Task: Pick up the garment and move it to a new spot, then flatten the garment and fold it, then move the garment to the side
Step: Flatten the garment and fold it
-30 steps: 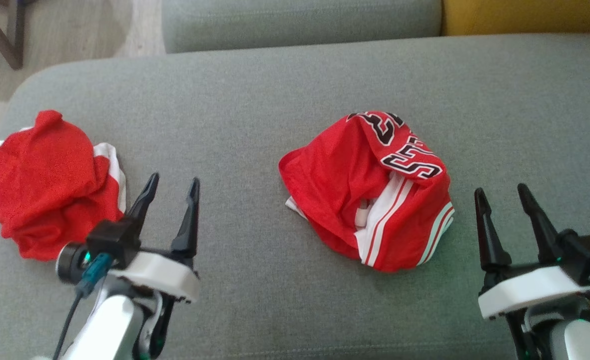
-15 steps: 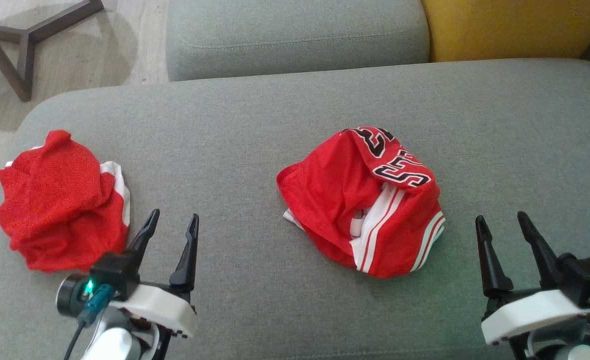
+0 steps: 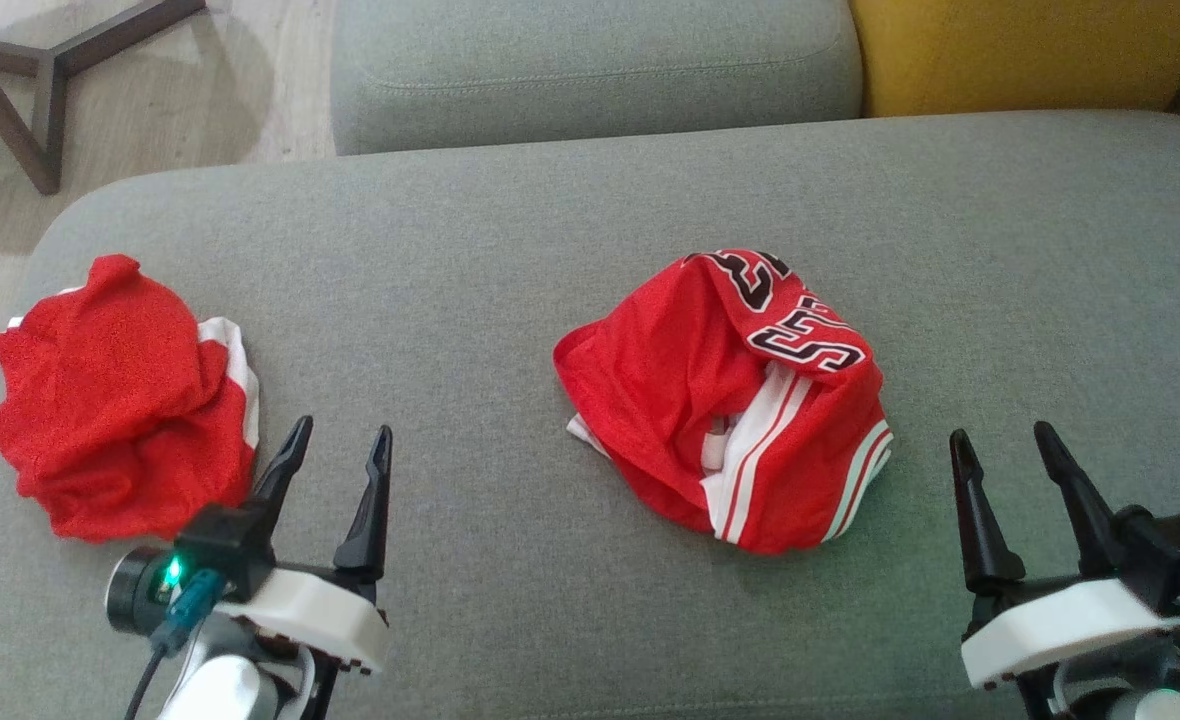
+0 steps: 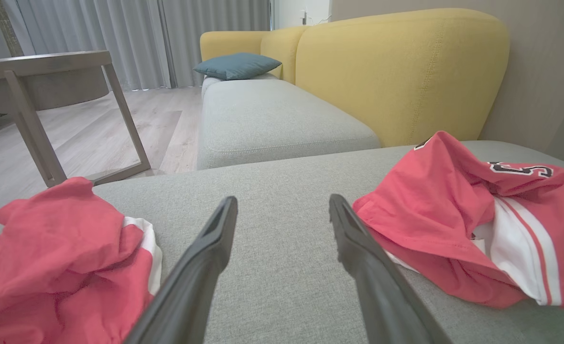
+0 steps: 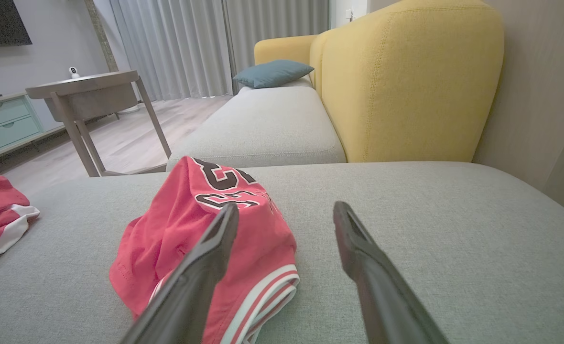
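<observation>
Camera shift: head view has tilted up since a second ago, so more of the wooden floor (image 3: 150, 110) and the yellow backrest (image 3: 1030, 50) comes in at the top. Against the grey seat cushion (image 3: 510, 250), neither heap of cloth has moved.
Lettered garment (image 3: 720, 400): crumpled red heap in the middle of the grey seat cushion, with white stripes and black-and-white letters on its far fold. It lies between the two grippers, nearer the right one, and touches neither.
Lettering: folded over and partly tucked under, so it cannot be read.
Garment's shape: bunched so tightly that hem, waist and openings cannot be told apart. A bit of white cloth peeks out at its left edge.
Plain red garment (image 3: 115, 400): second heap near the cushion's left end, with a white band along its right side. It lies just beside the left gripper's outer finger; whether they touch cannot be told.
Left gripper (image 3: 342, 428): fingers spread wide with nothing between them. Its wrist view has bare cushion in the gap, and the arm is cut off by the lower edge.
Right gripper (image 3: 1000, 433): fingers equally wide, holding nothing. In its wrist view the left finger covers part of the lettered garment's near side.
Table legs (image 3: 10, 80): dark wood at the upper left, cut off by the frame.
</observation>
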Motion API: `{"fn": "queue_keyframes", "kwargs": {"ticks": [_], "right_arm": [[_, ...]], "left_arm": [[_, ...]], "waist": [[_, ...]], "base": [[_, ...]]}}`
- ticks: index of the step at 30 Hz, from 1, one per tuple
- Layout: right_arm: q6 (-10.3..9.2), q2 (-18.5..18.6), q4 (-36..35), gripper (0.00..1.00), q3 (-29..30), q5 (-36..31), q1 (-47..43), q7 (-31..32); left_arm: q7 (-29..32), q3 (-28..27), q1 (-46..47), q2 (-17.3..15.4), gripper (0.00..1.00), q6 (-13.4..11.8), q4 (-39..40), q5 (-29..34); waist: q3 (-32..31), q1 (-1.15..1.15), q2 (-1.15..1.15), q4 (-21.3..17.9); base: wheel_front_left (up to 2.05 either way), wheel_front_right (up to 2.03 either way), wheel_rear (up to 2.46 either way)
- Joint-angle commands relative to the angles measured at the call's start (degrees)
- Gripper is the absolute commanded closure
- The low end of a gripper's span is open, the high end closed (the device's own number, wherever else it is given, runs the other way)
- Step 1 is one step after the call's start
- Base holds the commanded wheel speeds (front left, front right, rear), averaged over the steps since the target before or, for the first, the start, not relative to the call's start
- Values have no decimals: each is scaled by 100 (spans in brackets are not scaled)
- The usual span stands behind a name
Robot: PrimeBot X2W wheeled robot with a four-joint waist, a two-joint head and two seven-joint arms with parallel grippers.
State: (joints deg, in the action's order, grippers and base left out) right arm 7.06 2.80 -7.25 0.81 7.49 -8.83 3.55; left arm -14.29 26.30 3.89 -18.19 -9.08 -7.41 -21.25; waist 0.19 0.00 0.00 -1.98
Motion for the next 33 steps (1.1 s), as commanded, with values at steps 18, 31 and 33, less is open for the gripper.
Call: {"fn": "queue_keyframes", "kwargs": {"ticks": [18, 31, 33], "right_arm": [[43, 35, -243, 0, -161, -47, 497, -49], [43, 49, -99, 0, -208, 32, 796, -191], [43, 48, -77, 0, -209, 48, 838, -219]], "left_arm": [[1010, 777, 1131, 513, 0, 391, 78, 120], [1931, 1163, 1887, 1299, 0, 684, -1072, -392], [1942, 1133, 1980, 1338, 0, 641, -1206, -435]], "waist": [[640, 0, 0, -165], [1189, 0, 0, -589], [1257, 0, 0, -630]], "base": [[0, 0, 0], [0, 0, 0], [0, 0, 0]]}}
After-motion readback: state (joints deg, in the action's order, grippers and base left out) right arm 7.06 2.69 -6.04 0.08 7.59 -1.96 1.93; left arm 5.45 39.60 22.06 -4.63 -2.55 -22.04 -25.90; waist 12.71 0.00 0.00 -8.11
